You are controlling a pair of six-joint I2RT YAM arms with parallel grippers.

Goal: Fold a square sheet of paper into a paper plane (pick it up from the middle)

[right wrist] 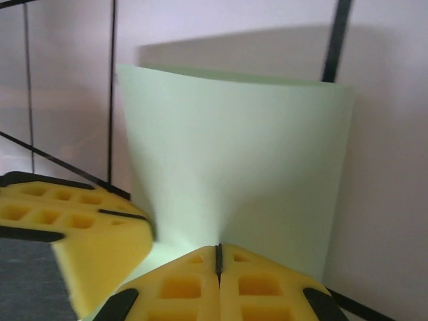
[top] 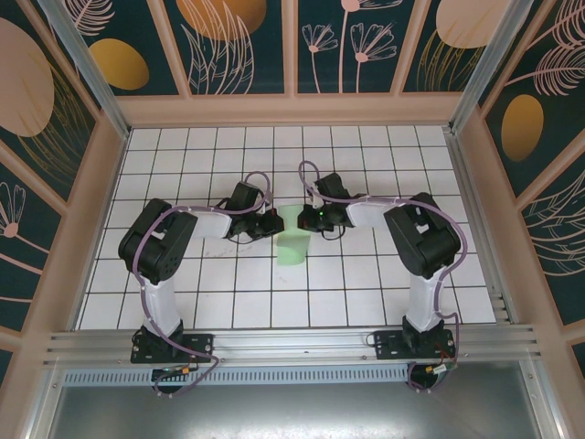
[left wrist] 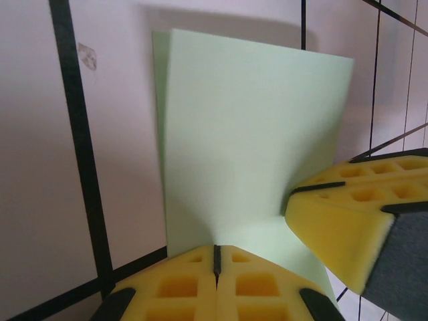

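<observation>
1. While both arms lean in at mid-table, the left gripper is clenched, its yellow pads pressed together on the edge of the square sheet of paper.
2. Over to the right gripper: pads likewise pinched tight on that same pale green sheet, right beside its partner.
3. From the top camera, the sheet sits between the two grippers at the centre of the gridded table, spreading toward the near side. Whether its near edge rests on the tiles, I cannot tell.
4. Progress check: the sheet bows, and a second layer peeks out along one edge, so I'd judge it's being doubled over for the first centre crease.
5. No pointed nose, no wings, nothing dart-shaped yet. By my reckoning nearly all the folding lies ahead.
6. Writing? None that can be read. The sheet is plain, the pads are unmarked, and the wall panels carry leaves and flowers only.
</observation>
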